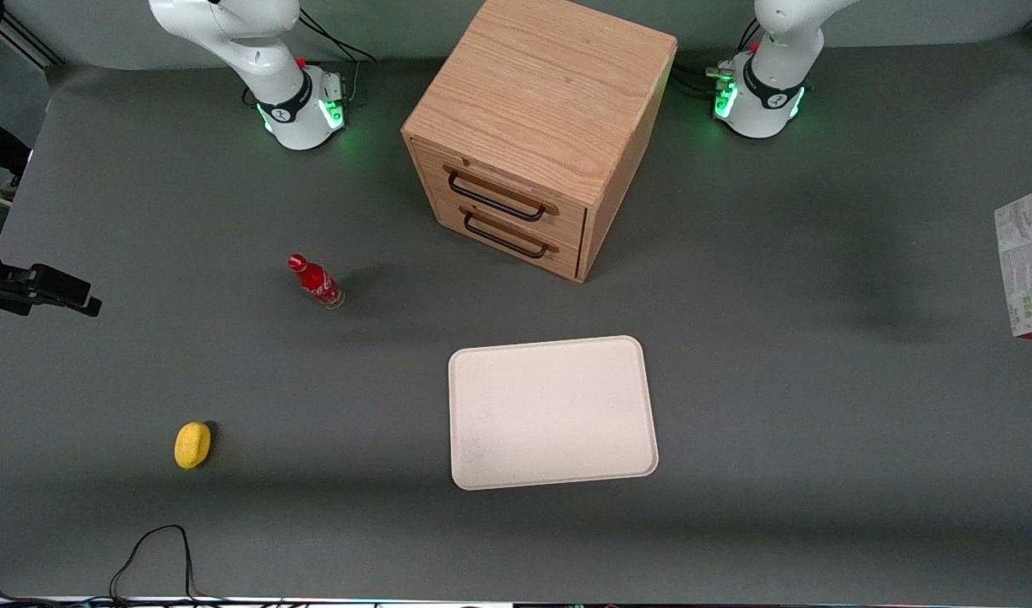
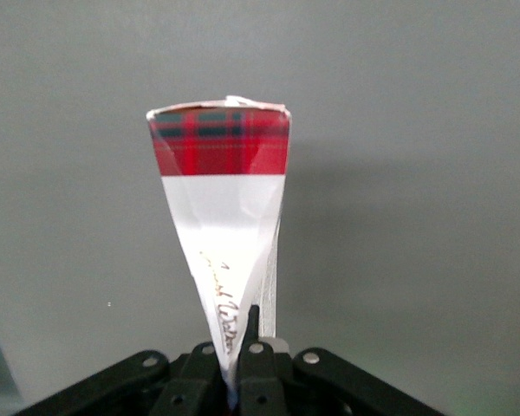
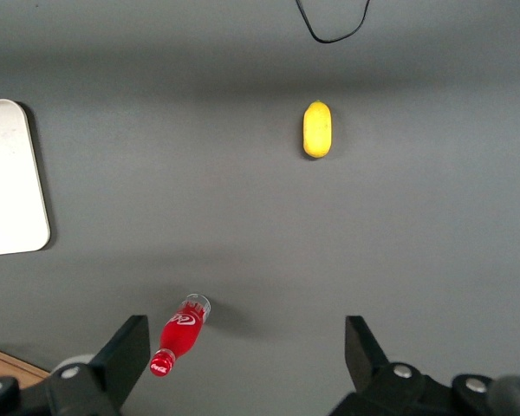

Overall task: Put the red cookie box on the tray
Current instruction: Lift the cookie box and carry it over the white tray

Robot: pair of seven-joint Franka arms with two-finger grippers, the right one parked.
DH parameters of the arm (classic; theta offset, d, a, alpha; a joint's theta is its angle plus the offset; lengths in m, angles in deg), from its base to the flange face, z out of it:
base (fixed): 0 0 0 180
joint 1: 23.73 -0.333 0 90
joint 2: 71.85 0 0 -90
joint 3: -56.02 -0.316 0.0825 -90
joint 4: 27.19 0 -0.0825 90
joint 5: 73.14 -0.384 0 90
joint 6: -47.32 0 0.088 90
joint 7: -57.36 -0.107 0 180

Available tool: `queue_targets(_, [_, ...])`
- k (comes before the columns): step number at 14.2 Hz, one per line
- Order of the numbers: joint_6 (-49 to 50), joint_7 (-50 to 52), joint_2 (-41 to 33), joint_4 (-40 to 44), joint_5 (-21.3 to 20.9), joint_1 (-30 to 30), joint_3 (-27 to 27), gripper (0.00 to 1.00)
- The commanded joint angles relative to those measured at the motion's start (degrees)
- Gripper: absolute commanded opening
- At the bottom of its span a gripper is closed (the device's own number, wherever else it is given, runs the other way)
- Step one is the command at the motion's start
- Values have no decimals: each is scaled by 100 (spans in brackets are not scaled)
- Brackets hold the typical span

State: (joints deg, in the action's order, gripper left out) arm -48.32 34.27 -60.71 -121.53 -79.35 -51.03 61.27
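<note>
**mike_r:** Wrist view on the working arm told most of the story. The gripper (image 2: 243,347) had its fingers clamped on the red cookie box (image 2: 221,208), pinching the thin carton at one end so it stuck straight out from the jaws. Nothing but bare grey table showed around it, and it looked lifted off the surface, though I couldn't swear to that.

**tomk:** So picked up, but not delivered?

**mike_r:** That was my read. From the front camera the tray (image 1: 552,412) had nothing on it at all. The box (image 1: 1027,262) was only partly in shot, well apart from the tray toward the working arm's end of the table and a bit farther from the camera than the tray. The grab looked done; the carry over to the tray and the set-down were both left.

**tomk:** What did the box look like up close?

**mike_r:** Flat and thin. The end away from the fingers had a red tartan band with dark stripes, then a white stretch with some cursive writing running toward the jaws. From the front its broad face was whitish-grey with small print and green marks, plus a red strip along one edge.

**tomk:** Anything between it and the tray?

**mike_r:** Not that I saw. The wooden cabinet (image 1: 540,127) sat farther from the camera than the tray. The red bottle (image 1: 315,281) and a yellow thing (image 1: 192,444) were off toward the parked arm's end.
</note>
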Motion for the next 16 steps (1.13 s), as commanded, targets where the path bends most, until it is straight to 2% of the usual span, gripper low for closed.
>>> queue_targets(1, [1098,691,275,1231,-144,497,-76,0])
queue_targets(5, [1786,1762,389,1858,-48,1208,-67,0])
queue_targets(7, [1830,2429,415,1920,162,1848,-67,0])
queue_targets(9, [1743,3289,573,1998,199,2560,-67,0])
queue_targets(12, [1734,4503,1379,2874,365,3492,-32,0])
queue_targets(15, [1542,5199,2408,3886,471,4214,-23,0])
queue_targets(16, [1332,5480,2628,3967,480,4398,-23,0])
